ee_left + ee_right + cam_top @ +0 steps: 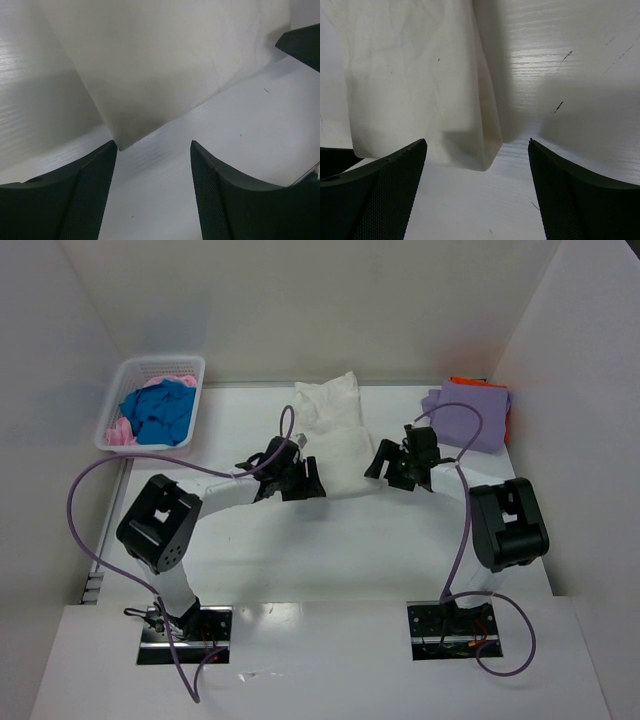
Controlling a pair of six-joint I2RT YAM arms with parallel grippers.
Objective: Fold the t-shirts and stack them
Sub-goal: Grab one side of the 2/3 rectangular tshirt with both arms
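Jaws are spread empty on left gripper (152,146) and right gripper (477,142); cream-white t-shirt (330,435) is laid lengthwise just ahead, one near corner each.

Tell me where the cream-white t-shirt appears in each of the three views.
Top external: the cream-white t-shirt lies in the middle of the table, toward the far side.
Left wrist: it fills the upper middle, with one corner pointing down.
Right wrist: it is at the upper left, and its corner reaches the lower centre.
Shared landmark: the table under it.
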